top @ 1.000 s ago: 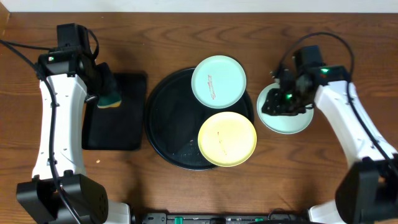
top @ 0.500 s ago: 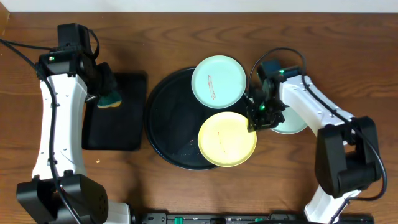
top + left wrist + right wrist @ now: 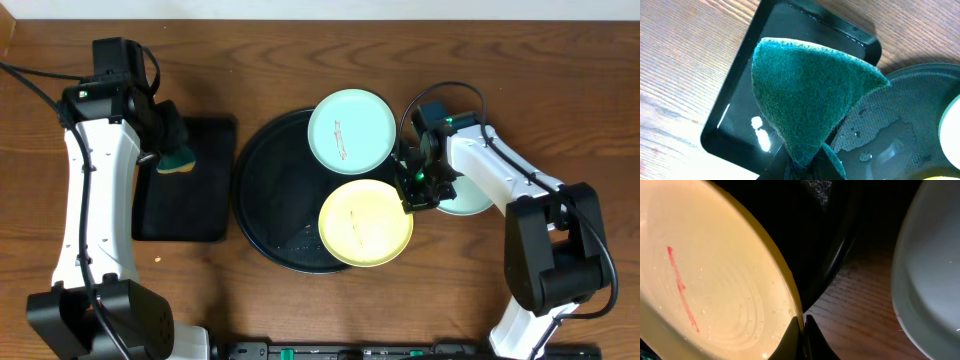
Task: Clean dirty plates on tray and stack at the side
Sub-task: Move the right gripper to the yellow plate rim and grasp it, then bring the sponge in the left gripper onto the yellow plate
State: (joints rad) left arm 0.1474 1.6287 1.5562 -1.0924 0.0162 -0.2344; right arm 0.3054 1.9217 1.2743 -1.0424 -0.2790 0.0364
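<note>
Right tool point(image 3: 413, 192) shifted, pinching yellow plate point(image 3: 362, 225), two mint plates point(image 3: 350, 130) point(image 3: 462, 203)

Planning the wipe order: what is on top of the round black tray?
A mint-blue plate at the back and a yellow plate in front, both red-smeared. The tray surface beneath them is hidden.

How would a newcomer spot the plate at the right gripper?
Find the large round black tray mid-table. Two plates overlap its right side; take the one nearer the robot. It is the only yellow plate; the other plates are mint-blue.
</note>
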